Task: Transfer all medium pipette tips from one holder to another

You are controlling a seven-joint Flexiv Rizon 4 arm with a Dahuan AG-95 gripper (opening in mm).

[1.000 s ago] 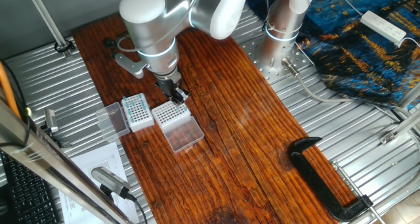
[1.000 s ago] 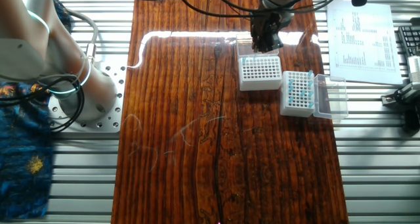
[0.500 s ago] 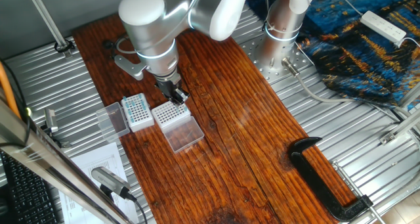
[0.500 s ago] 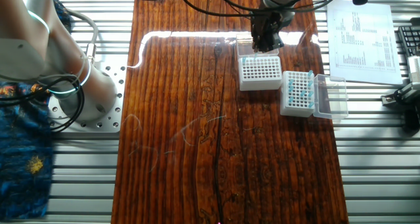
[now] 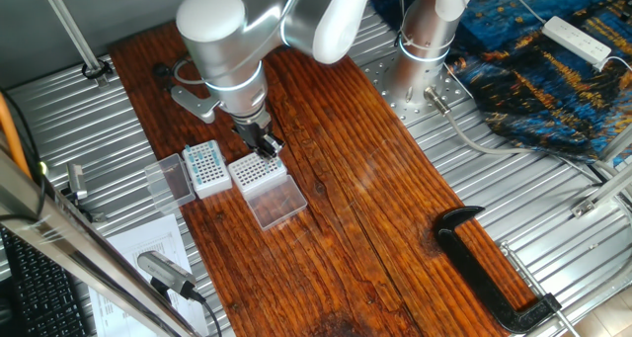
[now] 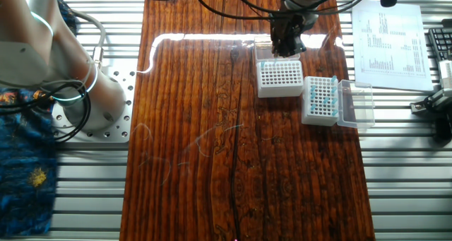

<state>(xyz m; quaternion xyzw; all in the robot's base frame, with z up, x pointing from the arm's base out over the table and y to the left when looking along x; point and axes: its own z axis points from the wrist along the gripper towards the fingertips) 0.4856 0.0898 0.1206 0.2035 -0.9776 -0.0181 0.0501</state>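
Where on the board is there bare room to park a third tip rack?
The long wood stretch between the clear-sided rack with its open lid and the black clamp is bare. It is crowded at the far end, where the gripper hangs over that rack beside the white-sided rack.

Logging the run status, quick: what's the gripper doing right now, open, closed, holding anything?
Gripper: cannot be told; its fingertips sit low over the far edge of the clear-sided white-grid tip rack, too small to show open, shut or a tip held.
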